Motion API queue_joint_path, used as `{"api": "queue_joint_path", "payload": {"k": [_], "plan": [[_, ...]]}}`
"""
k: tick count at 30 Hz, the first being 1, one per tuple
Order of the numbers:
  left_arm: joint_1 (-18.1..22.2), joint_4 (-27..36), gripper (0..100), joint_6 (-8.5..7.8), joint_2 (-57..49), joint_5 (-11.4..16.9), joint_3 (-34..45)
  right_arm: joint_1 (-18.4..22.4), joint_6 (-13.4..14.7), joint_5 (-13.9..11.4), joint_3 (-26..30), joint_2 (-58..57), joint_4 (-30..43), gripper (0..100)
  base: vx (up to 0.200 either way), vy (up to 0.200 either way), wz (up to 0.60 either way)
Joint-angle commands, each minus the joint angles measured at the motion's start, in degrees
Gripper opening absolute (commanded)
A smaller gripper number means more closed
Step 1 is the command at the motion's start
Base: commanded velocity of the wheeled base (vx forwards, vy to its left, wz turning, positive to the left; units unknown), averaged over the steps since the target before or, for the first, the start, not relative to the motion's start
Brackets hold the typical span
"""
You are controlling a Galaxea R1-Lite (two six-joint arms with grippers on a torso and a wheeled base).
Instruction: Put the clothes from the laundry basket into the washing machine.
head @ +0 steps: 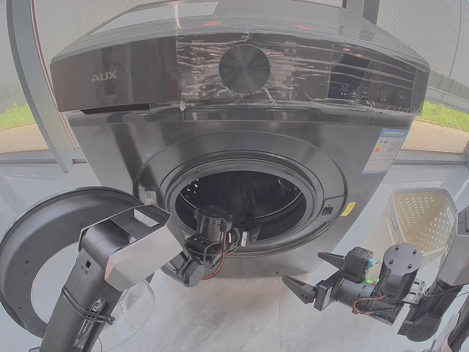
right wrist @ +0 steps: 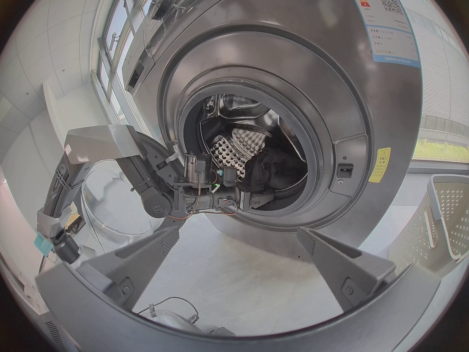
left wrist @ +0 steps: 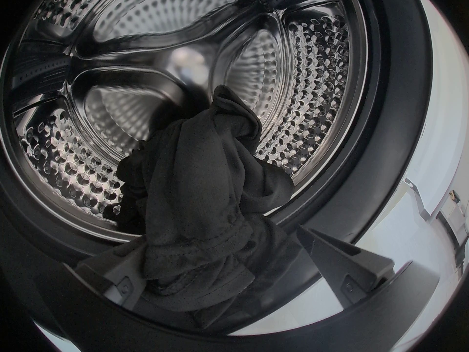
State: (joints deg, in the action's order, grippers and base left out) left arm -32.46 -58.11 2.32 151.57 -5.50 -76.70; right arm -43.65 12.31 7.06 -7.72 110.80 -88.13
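Washing machine (head: 122, 143): dark metal, smooth, glossy.
Drum (left wrist: 63, 157): polished steel, perforated, mirror-bright.
Clothes (left wrist: 205, 196): black cloth, matt, stitched hem.
Laundry basket (head: 422, 216): pale perforated plastic.
Control panel (head: 303, 74): wrinkled clear film.

One washing machine (head: 244, 138), one laundry basket (head: 422, 218), one dark garment (left wrist: 205, 206) — two grippers: left gripper (right wrist: 254, 199), right gripper (head: 302, 267).

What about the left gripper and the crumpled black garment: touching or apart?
Touching. In the left wrist view the crumpled black garment drapes over one finger of the open left gripper.

Left hand (head: 243, 236), dark garment (left wrist: 195, 196) block drum mouth (head: 312, 196); floor (head: 244, 314) free.
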Motion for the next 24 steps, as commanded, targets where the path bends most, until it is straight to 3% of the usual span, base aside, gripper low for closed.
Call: {"api": "queue_joint_path", "payload": {"k": [1, 8, 14, 15, 24], "plan": [[0.2, 0.5, 0, -0.21, 1.9, 0.0, -0.8, 0.0, 0.0, 0.0, -0.2, -0.1, 0.0, 100, 0.000, 0.000, 0.00], [0.2, 0.1, 0, -0.03, 2.3, -0.1, -4.6, 0.0, 0.0, 0.0, -0.2, -0.1, 0.0, 100, 0.000, 0.000, 0.00], [0.6, -0.1, 0, 5.15, 4.0, -4.3, -17.3, -0.6, 0.0, 0.0, -0.2, -0.1, 0.0, 100, 0.000, 0.000, 0.00], [0.8, -0.2, 0, 5.42, 4.2, -4.6, -18.3, -0.7, 0.0, 0.1, -0.3, -0.1, 0.0, 100, 0.000, 0.000, 0.00], [1.4, -0.2, 0, 4.98, 10.9, -7.5, -33.9, -1.0, 0.0, 0.1, 0.2, -0.4, 0.0, 100, 0.000, 0.000, 0.00]]}}
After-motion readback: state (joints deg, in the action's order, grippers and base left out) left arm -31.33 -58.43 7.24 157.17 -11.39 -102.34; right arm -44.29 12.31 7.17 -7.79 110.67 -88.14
